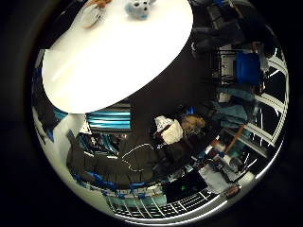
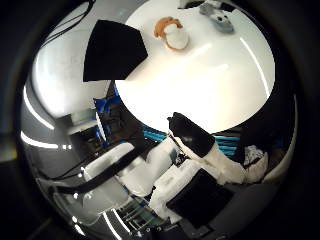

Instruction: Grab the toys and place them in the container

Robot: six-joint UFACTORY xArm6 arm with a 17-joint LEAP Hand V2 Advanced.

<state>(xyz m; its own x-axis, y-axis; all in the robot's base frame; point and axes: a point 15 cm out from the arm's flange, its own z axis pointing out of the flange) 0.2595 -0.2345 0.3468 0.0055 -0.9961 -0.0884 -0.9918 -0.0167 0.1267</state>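
Note:
A round white table carries the toys near its far edge. In the little finger side palm view, a tan and white soft toy lies beside a pale blue soft toy. In the thumb side palm view, an orange and white soft toy and a grey-blue toy lie on the table, and a black, box-like container sits at its edge. My hand is well away from the table, its white and black fingers relaxed and holding nothing.
Around the table is a dark floor. Chairs and a blue seat stand at one side. A teal and black stand and a person seated at a desk are further off.

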